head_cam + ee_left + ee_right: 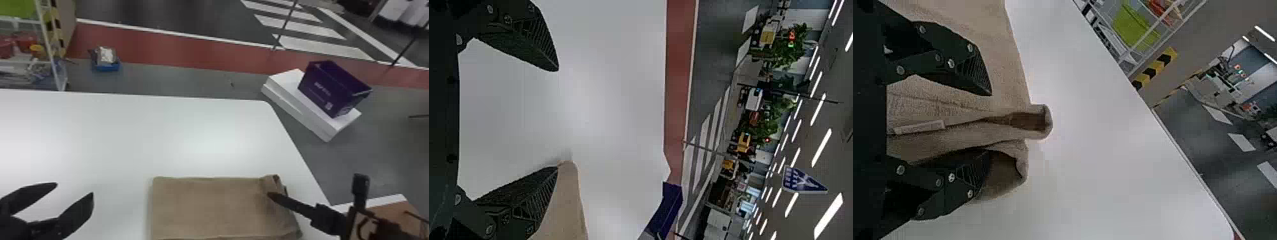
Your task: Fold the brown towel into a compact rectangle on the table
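Two tools altogether, left gaping wide and right closing; one brown towel (207,207) (one pale tag (919,127) showing).

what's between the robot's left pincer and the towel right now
Only a bare stretch of white table lies between the left pincer and the brown towel; the head view shows this.

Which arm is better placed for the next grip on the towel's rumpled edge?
Right, I judge: the closing right end effector is at the towel's rumpled edge, while the open left end effector hangs beyond its opposite side.
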Action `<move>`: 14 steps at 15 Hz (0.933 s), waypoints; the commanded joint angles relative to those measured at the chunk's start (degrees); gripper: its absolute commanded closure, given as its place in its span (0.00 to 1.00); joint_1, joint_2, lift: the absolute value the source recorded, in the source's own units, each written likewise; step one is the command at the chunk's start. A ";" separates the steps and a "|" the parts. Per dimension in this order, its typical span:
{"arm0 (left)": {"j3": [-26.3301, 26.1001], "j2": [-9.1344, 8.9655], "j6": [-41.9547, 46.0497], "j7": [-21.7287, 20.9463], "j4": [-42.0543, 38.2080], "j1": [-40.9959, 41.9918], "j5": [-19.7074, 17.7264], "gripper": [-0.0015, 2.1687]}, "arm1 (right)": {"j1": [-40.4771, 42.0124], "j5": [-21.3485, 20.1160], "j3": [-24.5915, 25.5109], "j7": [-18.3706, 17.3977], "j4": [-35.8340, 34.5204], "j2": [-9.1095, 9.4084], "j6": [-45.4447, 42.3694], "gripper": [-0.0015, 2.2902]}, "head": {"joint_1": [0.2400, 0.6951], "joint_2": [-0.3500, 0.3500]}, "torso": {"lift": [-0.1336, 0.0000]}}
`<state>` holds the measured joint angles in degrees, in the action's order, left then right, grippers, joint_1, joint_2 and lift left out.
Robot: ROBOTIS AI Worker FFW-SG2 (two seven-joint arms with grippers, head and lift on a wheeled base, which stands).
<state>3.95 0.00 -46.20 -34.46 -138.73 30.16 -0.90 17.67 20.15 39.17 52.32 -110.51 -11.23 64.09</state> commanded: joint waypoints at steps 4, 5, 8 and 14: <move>0.27 -0.15 -0.35 -0.17 -1.19 0.43 -0.07 0.10 | 0.00 -0.28 -4.10 -0.11 -2.08 2.18 2.49 0.34 | 1.00 0.03 | 0.08; 0.27 -0.15 -0.70 -1.05 -1.81 0.95 -0.33 0.10 | 0.00 -0.46 -4.10 -0.11 -2.08 2.27 2.49 0.33 | 1.00 0.05 | 0.08; -0.44 -0.15 -1.93 -2.72 -1.54 1.57 -2.53 0.10 | -0.09 -0.02 -2.70 -0.11 -1.99 2.18 2.67 0.33 | 1.00 0.05 | 0.08; -3.87 -0.15 -1.75 -2.81 -0.49 1.83 -1.74 0.10 | 0.62 2.18 -5.25 0.77 -3.31 5.52 4.95 0.33 | 1.00 0.00 | 0.08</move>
<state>0.16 0.00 -47.97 -37.23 -138.88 31.81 -2.58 18.18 22.15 34.88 53.09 -113.09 -7.06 68.76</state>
